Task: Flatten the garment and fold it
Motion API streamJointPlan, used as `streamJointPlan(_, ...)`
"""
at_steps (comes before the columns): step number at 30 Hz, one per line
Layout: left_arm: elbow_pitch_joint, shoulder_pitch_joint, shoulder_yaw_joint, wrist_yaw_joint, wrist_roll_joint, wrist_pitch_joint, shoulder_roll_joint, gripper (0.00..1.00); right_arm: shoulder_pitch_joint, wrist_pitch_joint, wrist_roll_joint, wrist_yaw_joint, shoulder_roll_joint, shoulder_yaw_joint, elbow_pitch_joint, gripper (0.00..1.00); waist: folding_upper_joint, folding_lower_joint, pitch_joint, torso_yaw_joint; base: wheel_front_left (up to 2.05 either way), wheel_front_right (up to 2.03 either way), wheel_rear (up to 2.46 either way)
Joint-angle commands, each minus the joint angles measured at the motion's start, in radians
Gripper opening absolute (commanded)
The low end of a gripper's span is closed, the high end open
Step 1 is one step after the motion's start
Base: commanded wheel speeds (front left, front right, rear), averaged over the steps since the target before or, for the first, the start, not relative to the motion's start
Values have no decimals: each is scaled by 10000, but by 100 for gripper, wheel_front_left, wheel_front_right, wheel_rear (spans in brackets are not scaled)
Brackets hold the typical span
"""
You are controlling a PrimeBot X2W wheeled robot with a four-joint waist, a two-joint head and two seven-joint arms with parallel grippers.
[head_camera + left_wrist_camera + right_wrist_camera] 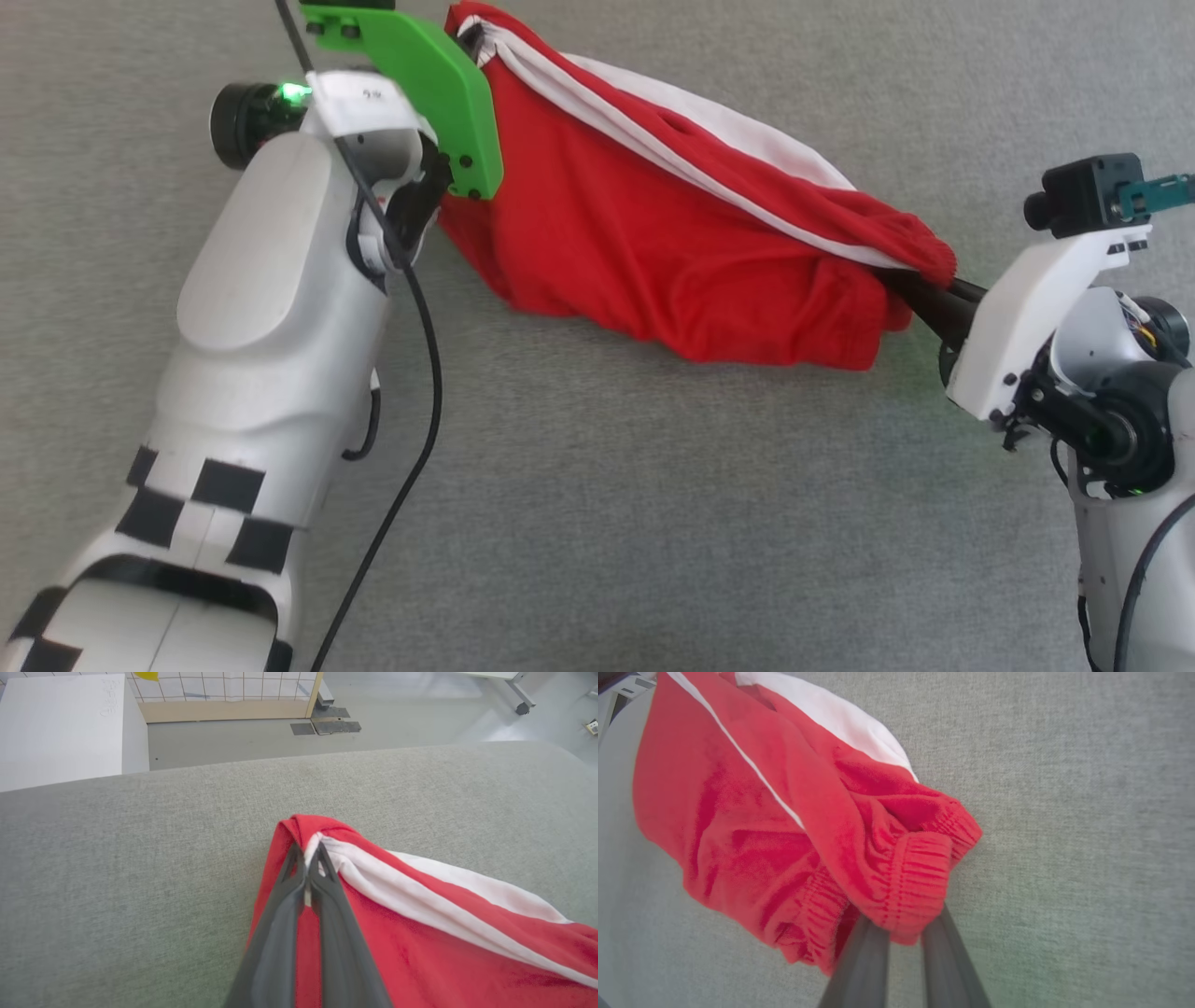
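The garment [653, 252], red shorts with white side stripes, hangs stretched between my two grippers above the grey cloth surface. My left gripper [308, 851] is shut on a corner of the garment [420, 933] where the white stripe bunches; in the head view its dark tips show just past the green wrist plate. My right gripper [903, 926] is shut on the elastic waistband of the garment [784, 826], whose gathered edge drapes over the two dark fingers [943, 303]. The middle of the fabric sags and folds over itself. No lettering shows on the garment.
A grey fabric-covered surface [653, 523] lies under everything. A black cable [425, 373] runs along my left arm. Beyond the surface's far edge stand a white box [60, 728] and a wooden-framed grid panel [224, 695] on the floor.
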State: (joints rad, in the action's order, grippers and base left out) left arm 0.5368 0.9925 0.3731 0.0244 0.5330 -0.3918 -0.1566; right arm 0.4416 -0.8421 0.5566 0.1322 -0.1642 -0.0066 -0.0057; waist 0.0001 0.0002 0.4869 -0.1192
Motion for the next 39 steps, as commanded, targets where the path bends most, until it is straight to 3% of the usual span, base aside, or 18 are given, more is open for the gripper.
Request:
streamJointPlan(1, 209, 284, 42, -91, -87, 121, 28, 0, 197, 106, 36, -15, 65, 40, 88, 0, -1, -2, 423, -393, 0, 0, 0)
streamJointPlan(9, 1552, 789, 238, -344, -154, 357, 107, 0, 457, 349, 53, -15, 94, 402, 552, 0, -1, -2, 568, -669, 0, 0, 0)
streamJointPlan(10, 1675, 822, 247, -353, -147, 361, 117, 10, 472, 378, 45, -15, 88, 416, 593, 0, -1, -2, 563, -684, 0, 0, 0)
streamJointPlan(11, 1801, 863, 253, -371, -137, 407, 133, 93, 486, 446, 11, -15, 86, 408, 638, 0, -1, -2, 545, -695, 0, 0, 0)
streamJointPlan(12, 1898, 888, 258, -389, -129, 451, 147, 100, 491, 489, 1, -15, 92, 411, 673, 23, -1, -2, 521, -696, 0, 0, 0)
streamJointPlan(13, 2015, 920, 260, -403, -120, 505, 155, 100, 491, 562, -16, -15, 84, 418, 697, 100, -1, -2, 475, -687, 0, 0, 0)
streamJointPlan(25, 2426, 663, 153, -810, 27, 2094, 99, 100, -412, 2255, -1, -15, 166, -339, 329, 100, -1, -2, -937, -215, 0, 0, 0)
streamJointPlan(33, 1804, -1021, 309, -1162, -166, 4097, -517, 100, -1900, 3905, -684, -15, 358, -955, -342, 100, -1, -2, -2258, 187, 0, 0, 0)
streamJointPlan(39, 1338, -2503, 532, -1117, -73, 3982, -760, 100, -2993, 4126, -994, -15, 629, -1090, -922, 100, -1, -2, -2733, 365, 0, 0, 0)
